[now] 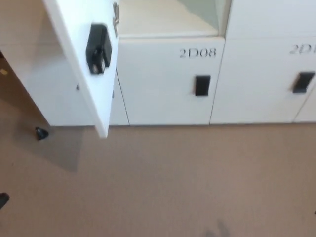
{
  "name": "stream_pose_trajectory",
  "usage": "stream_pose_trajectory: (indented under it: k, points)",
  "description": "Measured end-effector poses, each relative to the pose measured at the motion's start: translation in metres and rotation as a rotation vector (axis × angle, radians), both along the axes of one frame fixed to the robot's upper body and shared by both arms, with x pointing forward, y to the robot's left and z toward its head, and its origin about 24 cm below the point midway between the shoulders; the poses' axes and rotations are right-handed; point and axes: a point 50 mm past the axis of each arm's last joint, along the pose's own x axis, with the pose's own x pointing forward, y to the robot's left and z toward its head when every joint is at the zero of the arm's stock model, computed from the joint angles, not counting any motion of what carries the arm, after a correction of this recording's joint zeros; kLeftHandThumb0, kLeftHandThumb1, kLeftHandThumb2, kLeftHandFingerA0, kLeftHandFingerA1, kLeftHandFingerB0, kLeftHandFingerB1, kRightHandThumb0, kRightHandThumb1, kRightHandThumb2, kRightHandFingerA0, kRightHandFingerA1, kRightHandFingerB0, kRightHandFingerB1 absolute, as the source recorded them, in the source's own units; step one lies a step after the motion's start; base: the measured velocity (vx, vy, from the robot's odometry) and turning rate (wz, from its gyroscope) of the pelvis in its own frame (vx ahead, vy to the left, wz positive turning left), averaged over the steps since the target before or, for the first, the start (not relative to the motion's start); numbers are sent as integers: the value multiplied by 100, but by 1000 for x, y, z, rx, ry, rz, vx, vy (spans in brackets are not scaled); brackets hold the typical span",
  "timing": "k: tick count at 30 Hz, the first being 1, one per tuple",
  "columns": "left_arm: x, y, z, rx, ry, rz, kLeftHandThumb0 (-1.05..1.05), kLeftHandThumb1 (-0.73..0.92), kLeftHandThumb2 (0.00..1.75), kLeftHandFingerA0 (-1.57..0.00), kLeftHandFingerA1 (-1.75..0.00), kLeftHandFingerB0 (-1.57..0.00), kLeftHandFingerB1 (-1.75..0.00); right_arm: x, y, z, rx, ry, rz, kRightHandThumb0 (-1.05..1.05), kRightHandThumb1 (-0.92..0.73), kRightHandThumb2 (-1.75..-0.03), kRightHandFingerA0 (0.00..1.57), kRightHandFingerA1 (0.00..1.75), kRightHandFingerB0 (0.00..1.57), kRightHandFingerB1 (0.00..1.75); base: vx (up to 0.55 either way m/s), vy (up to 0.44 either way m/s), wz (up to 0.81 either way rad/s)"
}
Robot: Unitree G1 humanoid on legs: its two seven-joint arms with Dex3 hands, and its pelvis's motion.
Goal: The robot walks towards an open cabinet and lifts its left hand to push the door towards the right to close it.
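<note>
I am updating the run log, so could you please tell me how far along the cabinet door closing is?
Done: the approach looks nearly complete, as the white cabinets fill the top of the head view. In hand: nothing yet; only the tips of the robot hands show. Left: the white open cabinet door with its black latch swings out at the left, the compartment above the closed door labelled 2D08 stands open, and the door needs pushing rightward to close.

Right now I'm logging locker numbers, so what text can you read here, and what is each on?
"2D08": on the closed lower cabinet door, above its black handle.
"2D..." on the next door to the right: cut off by the picture edge, rest unreadable.
The open door and its black latch show no readable text.
</note>
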Motion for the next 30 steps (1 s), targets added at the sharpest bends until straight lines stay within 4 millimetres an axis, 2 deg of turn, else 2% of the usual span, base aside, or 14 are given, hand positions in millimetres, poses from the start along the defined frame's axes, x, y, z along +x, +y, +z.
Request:
stream_pose_trajectory:
  k: [1, 2, 9, 14, 18, 20, 21, 26, 27, 30]
  points:
    - [0, 0, 0, 1, 0, 0, 4, 77, 90, -29, -54, -26, -37, 0, -1, 1, -3, -1, 0, -20, -79, -62, 61, 50, 43, 42, 501, 29, 2]
    - [-1, 0, 0, 1, 2, 0, 2, 81, 80, -29, -51, -28, -34, 0, -1, 1, -6, 0, 1, -19, -79, -62, 61, 51, 43, 42, 489, 37, -1]
    - [-2, 0, -1, 1, 3, 2, 3, 80, 84, -29, -54, -27, -37, -7, -2, -2, -10, 21, 7, -19, -80, -63, 62, 50, 45, 43, 261, -45, -10]
    - [0, 0, 1, 3, -2, -6, -1, 85, 77, -31, -54, -26, -36, -6, -2, -2, -13, 17, 10, -19, -81, -63, 60, 49, 43, 42, 200, 27, 2]
    - [-1, 2, 2, 8, -2, -2, -1, 86, 79, -29, -54, -24, -35, -11, 3, -7, 1, 35, 14, -19, -80, -63, 61, 50, 43, 42, 226, 152, -9]
    - [-2, 2, 1, 5, 0, -1, 0, 84, 76, -30, -50, -28, -33, -9, 0, -4, -9, 26, 14, -18, -80, -63, 63, 51, 44, 43, 125, -52, -4]
    - [-3, 1, 0, 3, 4, -1, 2, 81, 83, -31, -54, -26, -37, -9, 0, -4, -10, 27, 13, -18, -81, -63, 62, 51, 44, 43, 41, -210, -17]
    - [-2, 2, 1, 8, 5, -2, 4, 81, 86, -28, -53, -25, -37, -10, 0, -5, -10, 29, 14, -19, -81, -61, 64, 51, 47, 44, 143, -43, -5]
    - [-2, 2, 1, 9, 6, -2, 2, 66, 118, -23, -60, -24, -55, -11, 1, -6, -7, 33, 14, -17, -80, -63, 64, 52, 45, 44, 124, -89, 4]
    - [-2, 3, 1, 10, 7, -1, 2, 65, 117, -24, -60, -25, -56, -11, 3, -7, -1, 39, 15, -18, -81, -61, 65, 51, 48, 45, 63, -53, 6]
